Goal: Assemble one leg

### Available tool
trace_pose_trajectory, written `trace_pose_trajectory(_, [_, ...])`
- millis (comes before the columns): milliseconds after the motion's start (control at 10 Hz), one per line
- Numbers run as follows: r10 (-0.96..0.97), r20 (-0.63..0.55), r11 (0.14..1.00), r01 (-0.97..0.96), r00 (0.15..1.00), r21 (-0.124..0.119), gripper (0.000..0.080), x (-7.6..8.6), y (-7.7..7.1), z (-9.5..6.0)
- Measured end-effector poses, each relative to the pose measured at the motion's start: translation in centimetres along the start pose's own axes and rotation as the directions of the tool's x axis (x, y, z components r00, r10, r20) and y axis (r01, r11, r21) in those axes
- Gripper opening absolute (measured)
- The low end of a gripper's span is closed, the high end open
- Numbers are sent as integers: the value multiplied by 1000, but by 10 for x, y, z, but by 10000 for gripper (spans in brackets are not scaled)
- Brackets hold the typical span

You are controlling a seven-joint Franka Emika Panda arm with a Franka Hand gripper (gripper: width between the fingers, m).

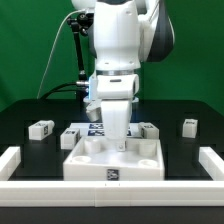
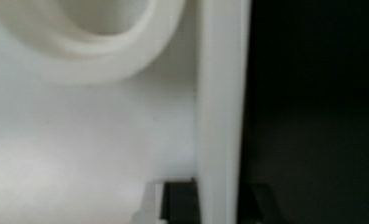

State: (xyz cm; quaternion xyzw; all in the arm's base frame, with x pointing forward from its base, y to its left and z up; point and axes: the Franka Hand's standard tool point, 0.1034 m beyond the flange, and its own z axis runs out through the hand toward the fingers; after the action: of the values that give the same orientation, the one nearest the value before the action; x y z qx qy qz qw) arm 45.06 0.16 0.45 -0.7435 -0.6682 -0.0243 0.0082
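The dark worktop [image 1: 25, 112] carries the big white recessed base [image 1: 88, 160] at lower centre of the exterior view. Directly above it the hand [image 1: 117, 125] is clamped on its rim wall. The wall's long axis is level, running along the base's edge just beside a round recess [image 2: 92, 30].

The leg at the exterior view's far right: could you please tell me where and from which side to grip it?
The leg lies low on the table, apart from other parts, so probably grip across its two side faces, from straight above.
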Motion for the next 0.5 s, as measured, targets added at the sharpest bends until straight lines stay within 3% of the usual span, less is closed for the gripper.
trace_pose_trajectory(500, [-15, 2, 1000, 15, 1000, -1, 48, 1, 0, 0])
